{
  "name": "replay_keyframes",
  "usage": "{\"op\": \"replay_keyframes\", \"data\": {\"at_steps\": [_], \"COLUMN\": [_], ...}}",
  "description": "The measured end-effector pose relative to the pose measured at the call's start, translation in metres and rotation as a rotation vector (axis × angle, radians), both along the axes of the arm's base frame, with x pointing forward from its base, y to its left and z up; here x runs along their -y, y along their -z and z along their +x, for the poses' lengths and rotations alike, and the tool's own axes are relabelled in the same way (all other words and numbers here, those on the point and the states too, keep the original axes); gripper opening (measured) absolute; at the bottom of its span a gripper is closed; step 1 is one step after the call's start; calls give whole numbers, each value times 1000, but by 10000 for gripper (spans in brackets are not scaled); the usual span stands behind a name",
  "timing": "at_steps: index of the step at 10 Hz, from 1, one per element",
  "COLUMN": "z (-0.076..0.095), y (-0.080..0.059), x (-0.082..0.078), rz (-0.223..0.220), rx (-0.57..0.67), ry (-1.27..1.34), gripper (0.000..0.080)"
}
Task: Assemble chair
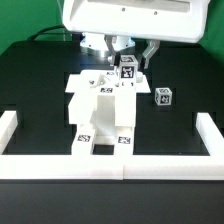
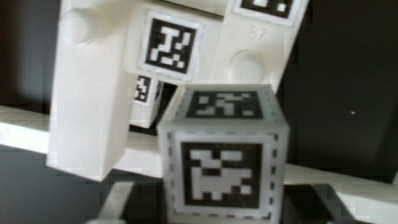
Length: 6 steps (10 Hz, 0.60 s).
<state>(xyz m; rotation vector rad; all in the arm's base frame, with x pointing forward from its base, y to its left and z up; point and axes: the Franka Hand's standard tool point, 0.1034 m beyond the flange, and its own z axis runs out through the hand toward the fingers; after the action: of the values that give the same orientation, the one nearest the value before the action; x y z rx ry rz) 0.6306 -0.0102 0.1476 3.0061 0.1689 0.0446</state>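
In the exterior view the joined white chair parts (image 1: 100,112) stand in the middle of the black table, with square tags on their faces. My gripper (image 1: 128,72) hangs just behind them, shut on a short tagged chair leg (image 1: 128,68). Another tagged leg (image 1: 163,96) stands alone on the table toward the exterior view's right. In the wrist view the held leg (image 2: 222,150) fills the middle, upright, pinched low between my dark fingers (image 2: 143,203) in the gripper (image 2: 222,206). Behind it looms a tall white chair part (image 2: 116,90) with tags; whether the two touch is not clear.
A long white rail (image 1: 110,162) edges the table along the front and both sides. The robot's white body (image 1: 125,18) overhangs the back of the table.
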Motion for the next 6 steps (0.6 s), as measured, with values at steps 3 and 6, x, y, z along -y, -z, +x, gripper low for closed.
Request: {"op": "replay_keyframes", "data": {"at_steps": [3, 6], "z": [0, -4], "y": [0, -1], "x": [1, 6], "rz": [-1, 10], "rx": [0, 9], "ry": [1, 32], "gripper": [287, 287]}}
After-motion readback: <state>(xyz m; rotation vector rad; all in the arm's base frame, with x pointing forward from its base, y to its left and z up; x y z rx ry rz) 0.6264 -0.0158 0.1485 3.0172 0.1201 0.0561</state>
